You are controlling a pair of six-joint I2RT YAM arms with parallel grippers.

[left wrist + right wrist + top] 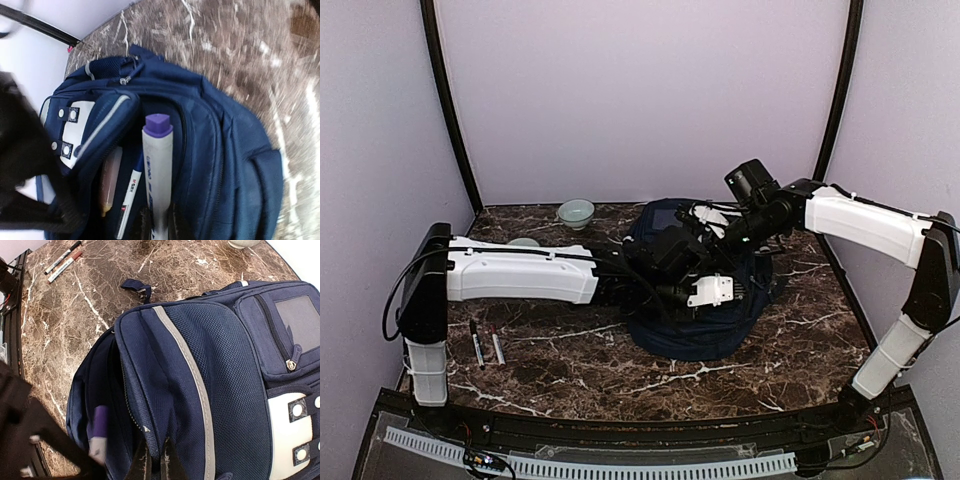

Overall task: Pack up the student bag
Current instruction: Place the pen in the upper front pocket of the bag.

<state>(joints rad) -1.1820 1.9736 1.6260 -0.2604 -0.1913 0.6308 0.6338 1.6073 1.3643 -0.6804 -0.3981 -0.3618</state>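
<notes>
Bag: navy backpack (680, 335) lying on the marble tabletop (570, 370), at its centre, between the two arms; grey-white patch face up, main compartment gaping.
Left arm: white-cased arm (520, 272) reaches across from the bag's left and ends over the bag.
Left claw: (159, 227) clamped on a marker (157, 165); dark fingers sit on either side of the barrel.
Marker: white barrel, purple cap; cap end points into the bag's open compartment, between the front pocket panel and the rear wall. The right wrist view shows it blurred at the mouth of the opening.
Right arm: (860, 222) comes in from the bag's right and bends down over its far side.
Right claw: (154, 460) closed on the bag, fingers pinched together on the fabric edge of the front panel beside the zip.
Bag contents: a second pen (129, 200) with a white label lies in the compartment just beside the marker; a yellowish item (109, 185) lies next to it, type not discernible.
Bowl: pale green bowl (576, 212) on the tabletop, beyond the bag's left side, apart from it.
Loose pens: black-capped pen (477, 343) and red-capped pen (498, 348) lie side by side, well to the left of the bag, near the left arm's base.
</notes>
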